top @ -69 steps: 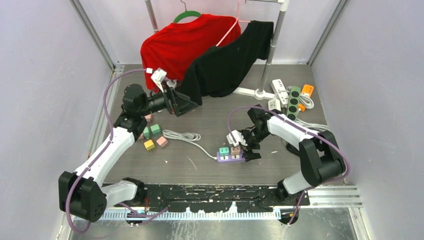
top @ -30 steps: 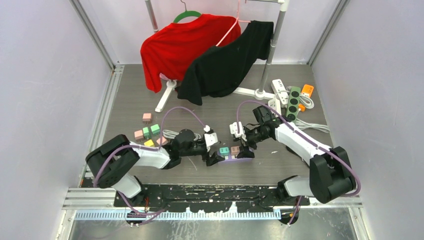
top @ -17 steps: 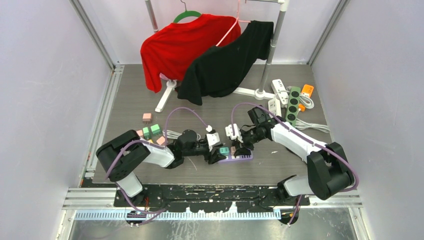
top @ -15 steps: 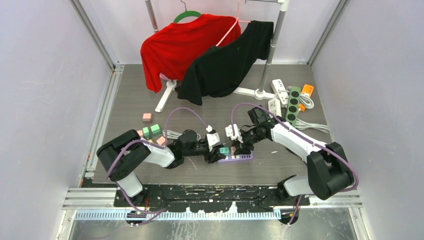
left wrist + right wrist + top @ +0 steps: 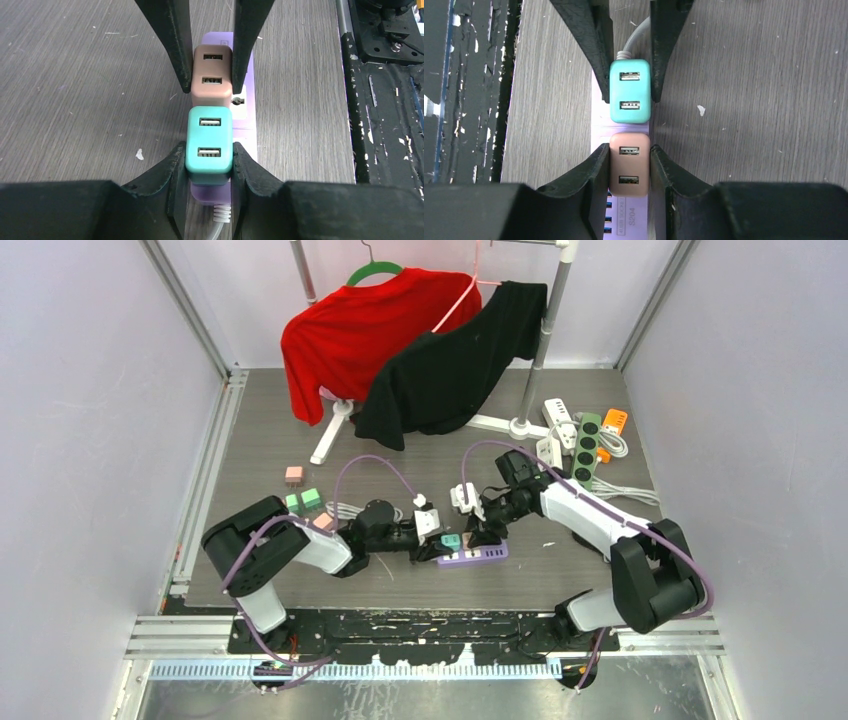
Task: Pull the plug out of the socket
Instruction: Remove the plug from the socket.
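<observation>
Newly clamped | left gripper [image 5: 208,161]: teal plug [image 5: 209,137] | right gripper [image 5: 629,156]: brown plug [image 5: 629,172] | both face up

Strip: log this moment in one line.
left jaws: shut on teal plug | right jaws: shut on brown plug | both plugs seated in strip

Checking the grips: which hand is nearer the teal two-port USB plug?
Left. The left hand is shut on the teal two-port USB plug; the right hand grips the pink two-port USB plug right beside it.
</observation>
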`<state>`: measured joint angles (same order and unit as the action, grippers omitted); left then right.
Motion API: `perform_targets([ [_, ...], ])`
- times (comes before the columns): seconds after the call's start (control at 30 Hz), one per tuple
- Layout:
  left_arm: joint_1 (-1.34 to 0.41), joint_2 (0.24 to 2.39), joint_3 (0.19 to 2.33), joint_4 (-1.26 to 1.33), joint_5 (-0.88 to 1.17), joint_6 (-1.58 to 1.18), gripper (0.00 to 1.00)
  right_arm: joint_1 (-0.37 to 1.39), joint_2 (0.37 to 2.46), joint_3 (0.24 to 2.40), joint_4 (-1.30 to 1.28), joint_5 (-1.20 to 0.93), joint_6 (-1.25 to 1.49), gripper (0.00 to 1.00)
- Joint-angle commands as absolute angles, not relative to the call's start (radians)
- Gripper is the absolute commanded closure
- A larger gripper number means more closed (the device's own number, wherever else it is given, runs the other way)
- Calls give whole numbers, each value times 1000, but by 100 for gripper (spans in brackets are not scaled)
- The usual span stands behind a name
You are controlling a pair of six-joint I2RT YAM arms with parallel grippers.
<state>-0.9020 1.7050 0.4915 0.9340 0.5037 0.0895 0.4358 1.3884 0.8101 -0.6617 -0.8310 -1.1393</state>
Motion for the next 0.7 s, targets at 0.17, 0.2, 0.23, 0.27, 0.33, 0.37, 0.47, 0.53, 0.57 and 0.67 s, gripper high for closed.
perform_targets([
  [0.17, -903, 1800, 460, 1011, 471, 176, 100, 405, 1389, 841, -738, -829, -1244, 99],
  [0.2, -902, 1806, 460, 1007, 466, 182, 100, 405, 1387, 831, -770, -841, -1309, 99],
  [0.23, -901, 1811, 458, 1007, 462, 186, 100, 410, 1388, 823, -798, -855, -1363, 99],
  [0.27, -900, 1818, 455, 1013, 460, 185, 100, 424, 1388, 817, -819, -863, -1401, 99],
  [0.33, -898, 1828, 434, 1117, 472, 157, 100, 459, 1395, 824, -825, -871, -1407, 99],
  [0.37, -897, 1829, 427, 1161, 470, 139, 100, 464, 1402, 834, -823, -884, -1387, 99],
  [0.47, -897, 1807, 433, 1202, 450, 82, 100, 452, 1406, 871, -802, -896, -1283, 99],
  [0.53, -896, 1751, 437, 1158, 430, 56, 100, 421, 1388, 886, -805, -905, -1252, 99],
  [0.57, -896, 1709, 443, 1110, 424, 48, 100, 403, 1376, 892, -815, -913, -1249, 99],
  [0.67, -896, 1547, 499, 852, 399, 31, 100, 356, 1349, 903, -843, -945, -1246, 99],
])
